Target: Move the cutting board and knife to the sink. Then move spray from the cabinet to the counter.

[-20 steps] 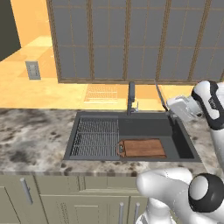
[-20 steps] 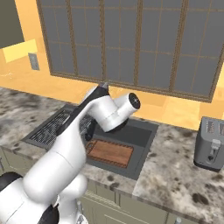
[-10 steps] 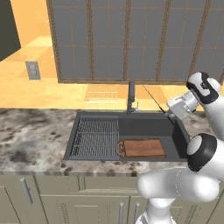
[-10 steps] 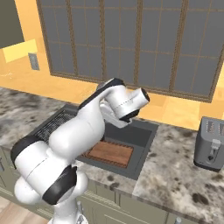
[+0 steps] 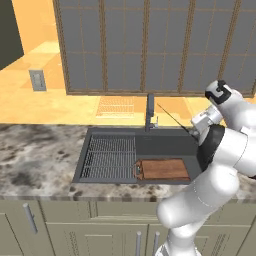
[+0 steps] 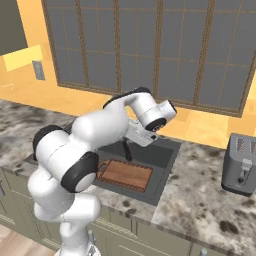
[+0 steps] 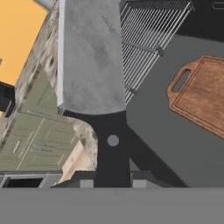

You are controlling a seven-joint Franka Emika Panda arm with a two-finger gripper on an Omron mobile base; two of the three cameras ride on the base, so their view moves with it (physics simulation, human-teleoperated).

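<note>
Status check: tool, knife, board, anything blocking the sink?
Tool shut on knife, held above the sink. Cutting board already in basin beside the wire rack. Nothing blocking.

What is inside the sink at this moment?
The cutting board lies flat in the sink, beside the wire rack. The knife is above it in the gripper, not yet in. The basin floor under the board is covered.

Board point(image 5: 164, 169) lay in sink point(image 5: 90, 150), right of rack point(image 5: 108, 157); faucet point(image 5: 149, 111) behind; toaster point(image 6: 241, 163) on counter point(image 6: 210, 205), right of sink.
</note>
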